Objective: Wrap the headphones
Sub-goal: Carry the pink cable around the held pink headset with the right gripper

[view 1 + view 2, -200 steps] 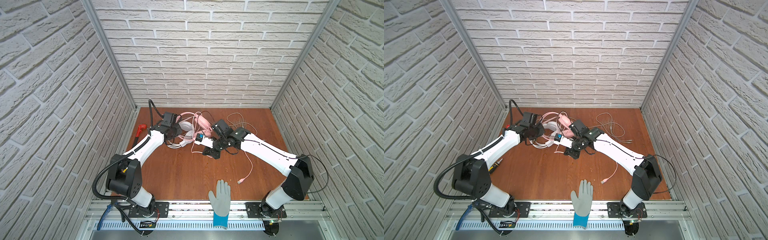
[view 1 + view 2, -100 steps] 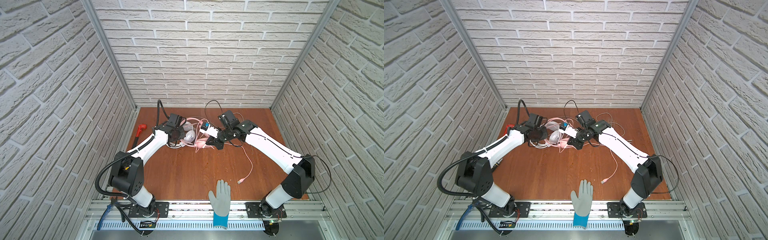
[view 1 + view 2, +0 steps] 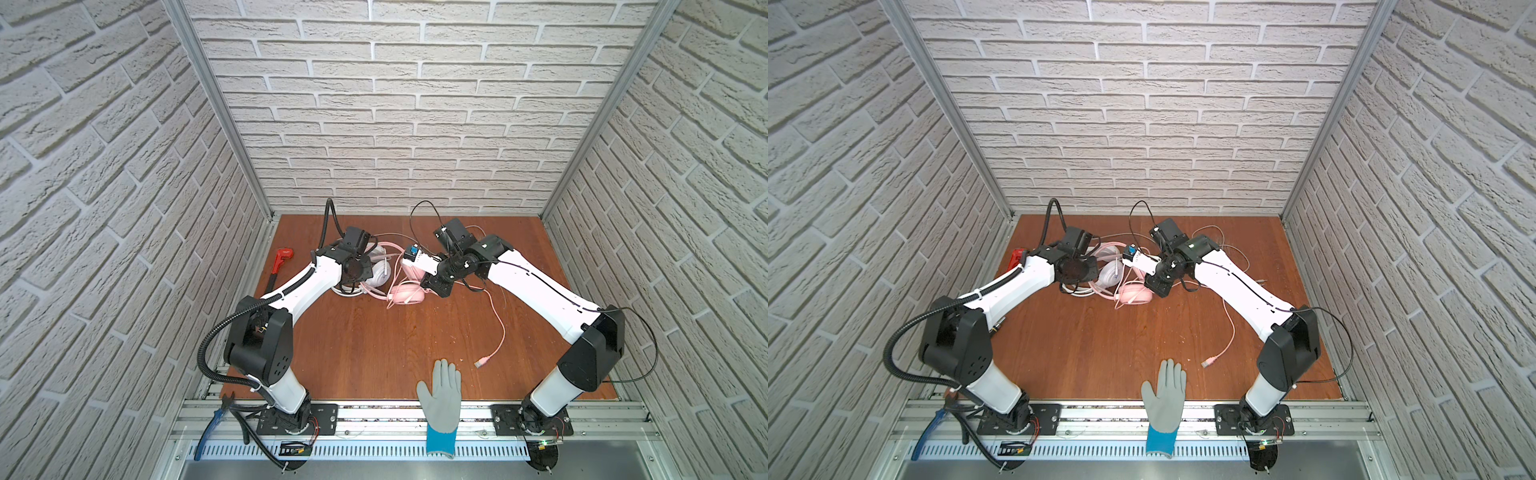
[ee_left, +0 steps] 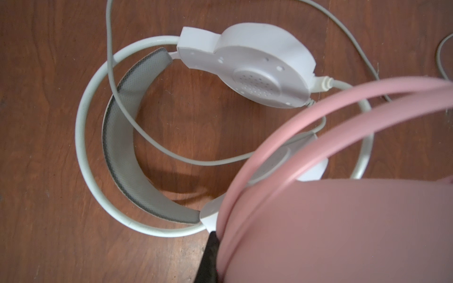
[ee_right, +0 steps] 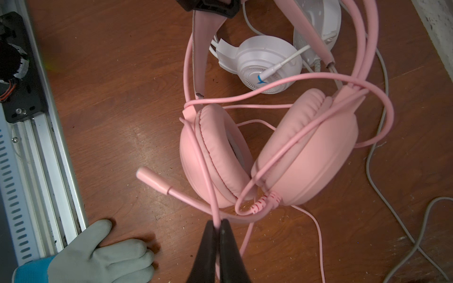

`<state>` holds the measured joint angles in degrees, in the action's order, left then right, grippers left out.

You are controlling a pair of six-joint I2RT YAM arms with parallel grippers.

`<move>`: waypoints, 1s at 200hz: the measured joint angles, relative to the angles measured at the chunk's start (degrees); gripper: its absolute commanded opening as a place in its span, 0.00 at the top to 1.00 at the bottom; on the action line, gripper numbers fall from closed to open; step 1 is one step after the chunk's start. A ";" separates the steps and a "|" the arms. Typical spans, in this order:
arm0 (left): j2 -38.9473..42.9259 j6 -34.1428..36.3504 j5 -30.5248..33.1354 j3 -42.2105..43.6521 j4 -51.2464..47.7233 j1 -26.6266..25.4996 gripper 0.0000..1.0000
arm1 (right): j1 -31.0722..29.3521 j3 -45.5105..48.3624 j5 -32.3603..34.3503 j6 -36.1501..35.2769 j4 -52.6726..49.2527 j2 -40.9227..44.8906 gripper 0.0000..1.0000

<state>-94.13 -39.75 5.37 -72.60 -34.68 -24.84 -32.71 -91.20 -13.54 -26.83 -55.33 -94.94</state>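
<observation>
The pink headphones (image 5: 308,152) hang with earcups together, mic boom (image 5: 157,182) sticking out, cable looped around the cups. My right gripper (image 5: 217,224) is shut on the thin pink cable (image 5: 208,171) just below the earcups. My left gripper (image 4: 209,254) shows one black finger pressed against the pink headband (image 4: 318,117) and is shut on its inner strap (image 5: 198,49). The white headphones (image 4: 257,68) lie flat on the wooden floor beneath them. In both top views the pink headphones (image 3: 409,291) (image 3: 1133,295) sit between my left gripper (image 3: 357,270) and my right gripper (image 3: 434,286), beside the white headphones (image 3: 376,274).
Loose pink cable trails forward to a USB plug (image 3: 481,362). An empty glove (image 3: 442,390) (image 5: 103,254) rests on the floor's front edge by the metal rail (image 5: 44,152). A red tool (image 3: 282,257) lies at the left wall, grey cable (image 3: 1229,245) at the back right.
The pink headphones have come forward and off the white pair, earcups now nearer the front. My left gripper has shifted a little right with the headband. Both grippers have stayed shut.
</observation>
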 measured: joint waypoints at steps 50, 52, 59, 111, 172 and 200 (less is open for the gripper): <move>-0.72 2.12 -0.42 -0.79 -1.03 -0.11 1.00 | 0.17 -0.81 3.43 -0.44 -0.37 -0.57 0.95; -0.81 2.21 -0.50 -0.87 -1.09 -0.11 1.00 | 0.17 -0.90 3.48 -0.44 -0.39 -0.66 0.95; -1.03 2.56 -0.76 -1.07 -1.20 -0.13 1.00 | 0.20 -1.53 3.76 -0.44 -0.44 -1.11 0.95; -1.55 4.63 -2.67 -1.40 -1.46 -0.96 1.00 | 0.70 -5.86 6.27 0.61 1.25 -4.81 0.95; -1.64 6.64 -3.56 -1.40 -1.44 -1.57 1.00 | 2.78 -8.76 8.76 3.69 3.30 -6.75 0.95; -1.64 7.43 -4.31 -1.40 -1.38 -1.99 1.00 | 4.35 -8.81 9.22 6.12 4.00 -8.22 0.94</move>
<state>-95.77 -32.32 1.06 -74.00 -36.05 -26.83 -28.36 -100.01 -4.32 -20.71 -51.33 -103.15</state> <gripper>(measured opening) 0.083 0.066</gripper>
